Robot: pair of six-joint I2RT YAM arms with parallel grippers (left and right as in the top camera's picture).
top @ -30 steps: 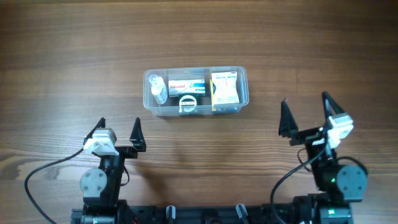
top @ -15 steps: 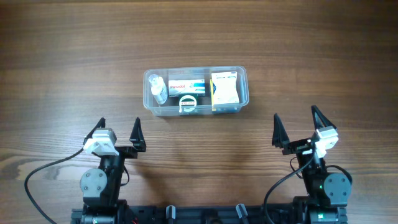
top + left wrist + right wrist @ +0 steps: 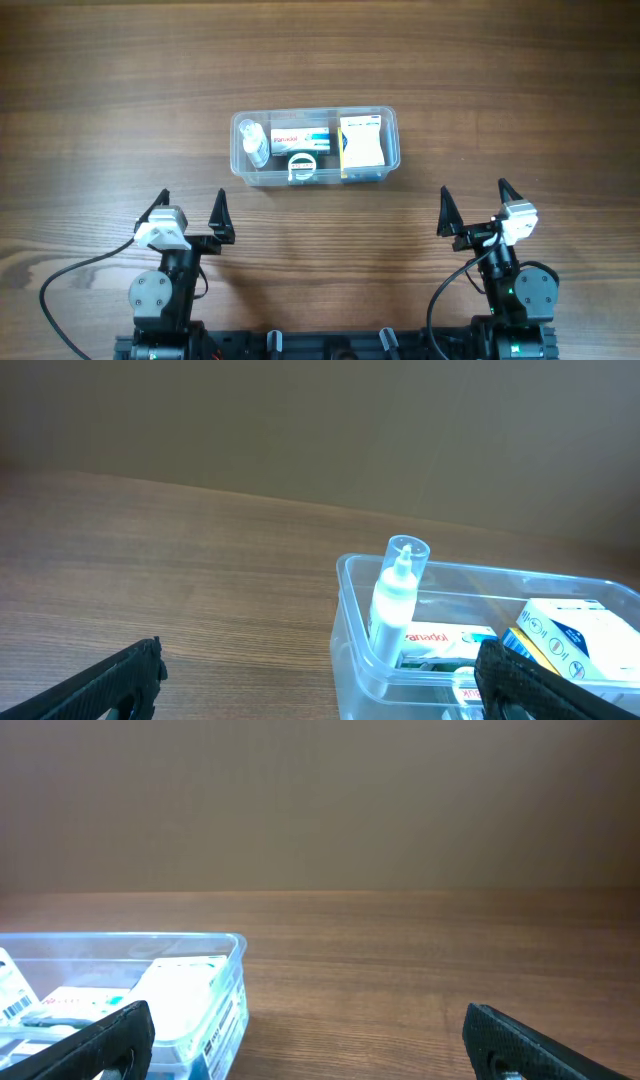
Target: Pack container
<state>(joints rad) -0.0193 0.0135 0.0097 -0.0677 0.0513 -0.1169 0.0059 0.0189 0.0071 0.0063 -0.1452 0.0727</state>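
Brown wood-grain worktop (image 3: pixel 100 80); clear container (image 3: pixel 310 111); inside, a white yellow-edged box (image 3: pixel 361 143) and a white carton (image 3: pixel 300 138) printed red and blue.

Container (image 3: pixel 392 140): clear rectangular plastic tub, rounded corners, rimmed, open-topped. Sat upright, long axis running 9-to-3, slightly 12 o'clock of overhead centre. Packed: small bottle (image 3: pixel 256 143) at 9 o'clock end, yellow-white box (image 3: pixel 361 142) at 3.
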